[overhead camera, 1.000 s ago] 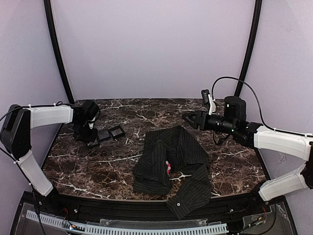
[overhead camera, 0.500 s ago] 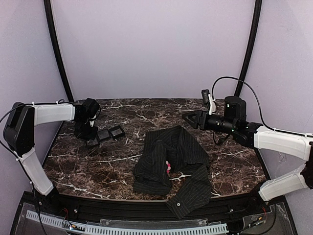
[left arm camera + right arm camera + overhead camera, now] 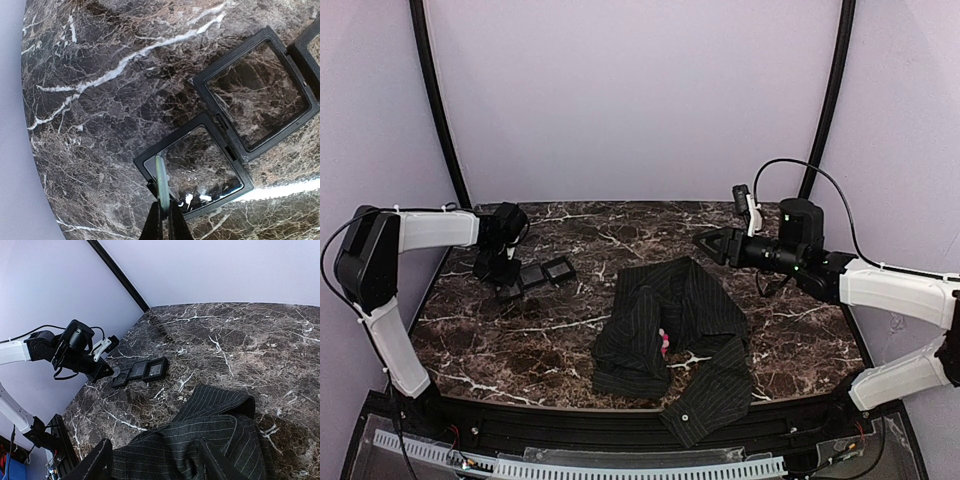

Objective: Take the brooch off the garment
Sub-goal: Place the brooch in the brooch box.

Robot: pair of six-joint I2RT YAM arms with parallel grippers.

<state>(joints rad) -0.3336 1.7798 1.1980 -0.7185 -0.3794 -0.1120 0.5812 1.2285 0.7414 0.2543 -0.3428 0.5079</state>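
Observation:
The dark pinstriped garment (image 3: 685, 310) lies crumpled at the table's middle front. A small pink brooch (image 3: 665, 344) shows in its folds. My left gripper (image 3: 507, 284) is at the far left over a row of three black square trays (image 3: 533, 276). In the left wrist view that gripper (image 3: 165, 209) is shut on a thin pale green disc (image 3: 161, 181), seen edge-on above the nearest tray (image 3: 235, 170). My right gripper (image 3: 706, 240) hovers open above the garment's far edge, and its fingers (image 3: 101, 460) frame the striped cloth (image 3: 225, 440) with nothing held.
The marble table (image 3: 520, 340) ends at a black rail along the front, and one sleeve (image 3: 705, 405) hangs over it. Black posts stand at both back corners. The left arm (image 3: 70, 347) and the trays (image 3: 142, 371) also show in the right wrist view.
The left arm has shifted slightly inward toward the table's centre while its gripper stays over the trays. The right arm and the garment have not moved.

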